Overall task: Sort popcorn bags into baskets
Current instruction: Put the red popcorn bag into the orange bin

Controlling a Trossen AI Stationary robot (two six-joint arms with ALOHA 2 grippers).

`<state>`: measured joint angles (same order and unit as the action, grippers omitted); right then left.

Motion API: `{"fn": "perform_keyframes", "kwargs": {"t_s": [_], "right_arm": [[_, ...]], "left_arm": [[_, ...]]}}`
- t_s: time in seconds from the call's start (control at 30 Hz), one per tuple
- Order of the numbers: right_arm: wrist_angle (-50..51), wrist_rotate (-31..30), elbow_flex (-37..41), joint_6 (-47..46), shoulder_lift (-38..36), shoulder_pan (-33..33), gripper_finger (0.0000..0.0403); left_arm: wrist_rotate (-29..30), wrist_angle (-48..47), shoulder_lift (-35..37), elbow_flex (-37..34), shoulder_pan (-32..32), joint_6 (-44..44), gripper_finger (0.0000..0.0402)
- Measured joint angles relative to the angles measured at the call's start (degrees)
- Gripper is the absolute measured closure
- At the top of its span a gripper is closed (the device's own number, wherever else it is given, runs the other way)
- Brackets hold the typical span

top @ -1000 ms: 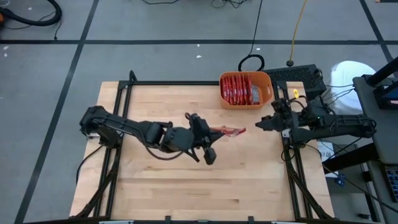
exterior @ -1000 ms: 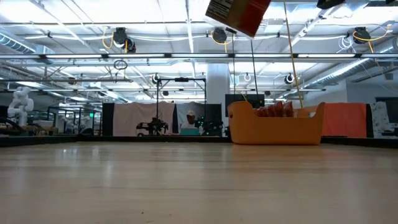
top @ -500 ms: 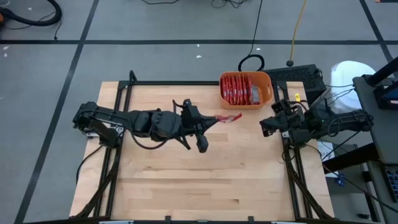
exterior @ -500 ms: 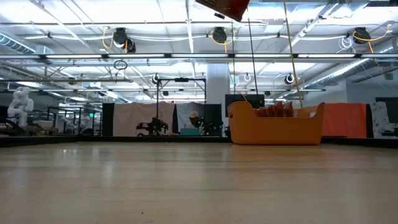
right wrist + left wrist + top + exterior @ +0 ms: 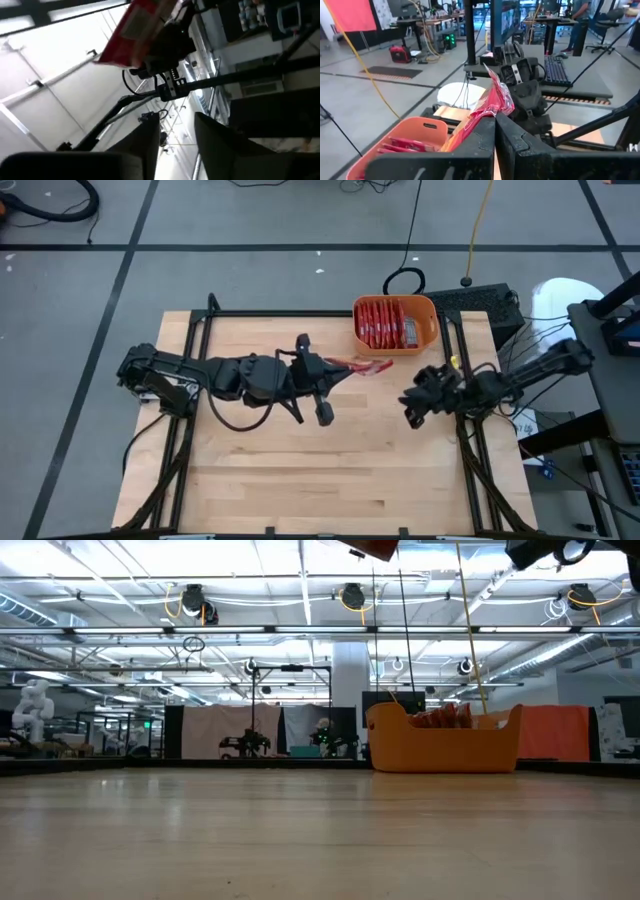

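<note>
I see the left end effector (image 5: 345, 367) clamped on one popcorn bag (image 5: 368, 367), held in the air above the wooden surface (image 5: 300, 470). From the high view the bag sits just beside the near edge of the orange basket (image 5: 428, 340), not over its opening. In the left wrist view the fingers (image 5: 485, 137) are pressed together with the red packet (image 5: 492, 102) pinched edge-on between them, its crinkled end sticking up past the tips. The basket (image 5: 427, 127) shows below and beyond the held bag there, with more red bags (image 5: 402, 146) lying inside it.

High view: the basket stands at the far edge of the surface, right of centre, filled with a row of red popcorn bags (image 5: 385, 323) standing on edge, one showing a paler face.

Low view: the basket (image 5: 445, 750) rests on the surface with bag tops (image 5: 440, 718) showing over its rim. A corner of the held bag (image 5: 372, 548) is cut off by the frame's upper edge.

The right end effector (image 5: 410, 402) hovers over the right side of the surface, nearer than the basket and well apart from it. In the right wrist view its two fingers (image 5: 212, 135) stand apart with a plain gap between them, nothing in the gap; I read it as partly spread. That view looks up toward the left arm and the held bag (image 5: 137, 30).
</note>
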<state>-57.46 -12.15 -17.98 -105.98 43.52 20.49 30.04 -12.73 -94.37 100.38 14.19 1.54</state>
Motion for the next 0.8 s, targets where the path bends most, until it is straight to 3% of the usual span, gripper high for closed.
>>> {"fn": "perform_keyframes", "kwargs": {"t_s": [0.17, 0.3, 0.5, 0.8], "right_arm": [[-4.4, -4.2, 0.0, -7.5, 5.2, -1.3, 0.0236], [-7.6, -4.3, 0.0, -11.6, 9.0, -4.6, 0.0210], [-12.1, -5.7, 0.0, -17.5, 14.3, -8.2, 0.0204], [-14.4, -2.6, -5.3, -20.9, 21.4, -9.3, 0.0204]], "left_arm": [[0.0, 0.8, -0.1, 0.0, 0.8, -3.6, 0.0401], [0.0, 0.6, -0.2, 0.0, 2.6, -11.3, 0.0401], [-0.1, 0.1, -0.2, 0.0, 3.8, -12.9, 0.0401], [-3.5, -3.7, -0.3, 0.0, 3.7, -11.8, 0.0401]]}}
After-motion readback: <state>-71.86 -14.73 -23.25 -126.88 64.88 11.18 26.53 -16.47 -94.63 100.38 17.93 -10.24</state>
